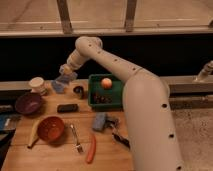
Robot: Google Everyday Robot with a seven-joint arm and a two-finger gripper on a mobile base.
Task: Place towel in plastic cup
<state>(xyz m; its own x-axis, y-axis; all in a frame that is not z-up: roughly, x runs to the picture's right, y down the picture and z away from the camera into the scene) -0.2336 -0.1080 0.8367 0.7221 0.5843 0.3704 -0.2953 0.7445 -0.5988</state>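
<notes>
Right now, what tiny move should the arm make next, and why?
Probably ease the claw down and across a little. It holds the pale towel just above and beside the blue plastic cup, not yet inside it, so centring the towel over the cup's mouth seems to come before letting go.

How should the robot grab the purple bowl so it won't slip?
Probably by its rim, coming straight down from above. The purple bowl sits upright and open and looks too wide to grab around, so pinching the thin edge on its right side seems best. The gripper is over by the plastic cup.
</notes>
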